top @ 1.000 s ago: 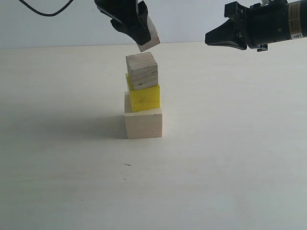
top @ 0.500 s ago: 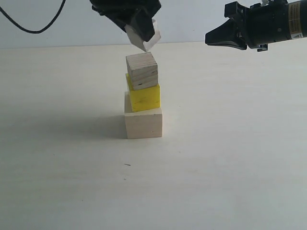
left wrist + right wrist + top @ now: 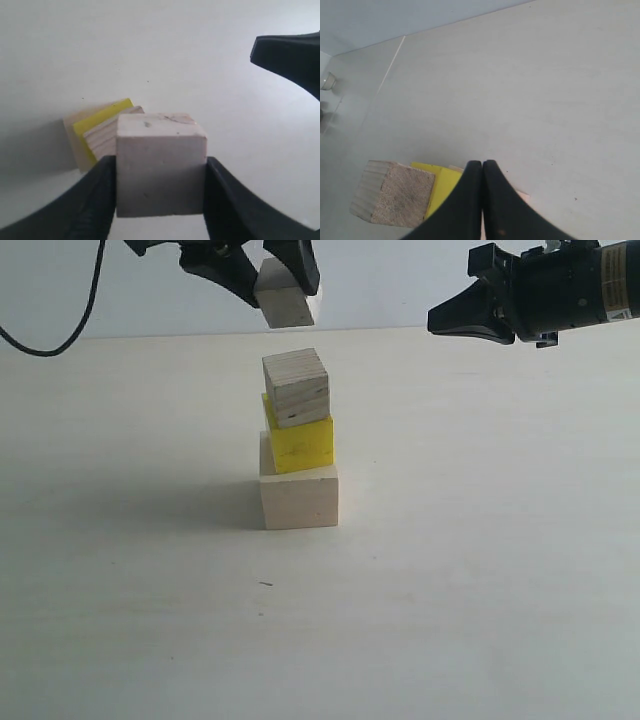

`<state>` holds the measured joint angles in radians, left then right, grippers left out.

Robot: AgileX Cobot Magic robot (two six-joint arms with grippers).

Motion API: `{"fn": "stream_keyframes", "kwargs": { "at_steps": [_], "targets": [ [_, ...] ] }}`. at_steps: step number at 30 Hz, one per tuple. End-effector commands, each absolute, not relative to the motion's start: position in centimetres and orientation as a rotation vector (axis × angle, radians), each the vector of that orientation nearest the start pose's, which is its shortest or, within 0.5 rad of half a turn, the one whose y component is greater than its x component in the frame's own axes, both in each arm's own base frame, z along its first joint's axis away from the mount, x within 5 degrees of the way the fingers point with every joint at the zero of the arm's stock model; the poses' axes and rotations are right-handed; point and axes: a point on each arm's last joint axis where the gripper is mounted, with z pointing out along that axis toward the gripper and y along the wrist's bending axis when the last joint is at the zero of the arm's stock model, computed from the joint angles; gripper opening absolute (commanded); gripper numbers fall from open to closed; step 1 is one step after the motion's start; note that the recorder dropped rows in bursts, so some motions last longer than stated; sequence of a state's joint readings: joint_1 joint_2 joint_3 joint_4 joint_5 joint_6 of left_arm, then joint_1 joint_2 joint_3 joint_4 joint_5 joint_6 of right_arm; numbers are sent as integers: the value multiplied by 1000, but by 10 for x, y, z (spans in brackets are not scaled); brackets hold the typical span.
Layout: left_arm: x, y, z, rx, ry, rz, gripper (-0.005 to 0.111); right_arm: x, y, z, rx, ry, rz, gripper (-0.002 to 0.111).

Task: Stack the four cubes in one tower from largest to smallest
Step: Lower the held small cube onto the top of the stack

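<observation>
The smallest cube [image 3: 285, 306], clamped between the left gripper's [image 3: 278, 285] fingers, hangs clear above the plywood cube [image 3: 296, 387], which tops the yellow cube [image 3: 303, 445] and large cube [image 3: 299, 498] on the table [image 3: 480, 560], while the right gripper [image 3: 440, 320], pressed together empty, hovers high at right.

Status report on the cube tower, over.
Left gripper shut on smallest cube, hovering over plywood cube, not touching. Right gripper shut, empty, off aside. Plywood on yellow cube on large cube. Nothing blocking.

The top edge crops the left pincer [image 3: 283, 292].
</observation>
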<state>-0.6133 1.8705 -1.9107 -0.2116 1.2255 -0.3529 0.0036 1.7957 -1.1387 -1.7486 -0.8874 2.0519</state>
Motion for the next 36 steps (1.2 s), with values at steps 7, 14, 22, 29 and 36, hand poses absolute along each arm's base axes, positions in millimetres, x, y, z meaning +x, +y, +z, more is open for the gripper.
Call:
{"fn": "stream_keyframes", "kwargs": {
  "at_steps": [7,14,22,29,36],
  "targets": [
    [311,-263,359,219,2756,-559,0,365,70,233,-218,2239,1130,0],
    [318,-260,368,94,2735,-590,0,365,70,233,-218,2239,1130,0],
    [325,-265,362,83,2744,-587,0,364,70,233,-221,2239,1136,0],
    [329,-268,352,80,2768,-577,0,364,70,233,-221,2239,1136,0],
    [331,-266,351,114,2761,-557,0,364,70,233,-223,2239,1137,0]
  ]
}}
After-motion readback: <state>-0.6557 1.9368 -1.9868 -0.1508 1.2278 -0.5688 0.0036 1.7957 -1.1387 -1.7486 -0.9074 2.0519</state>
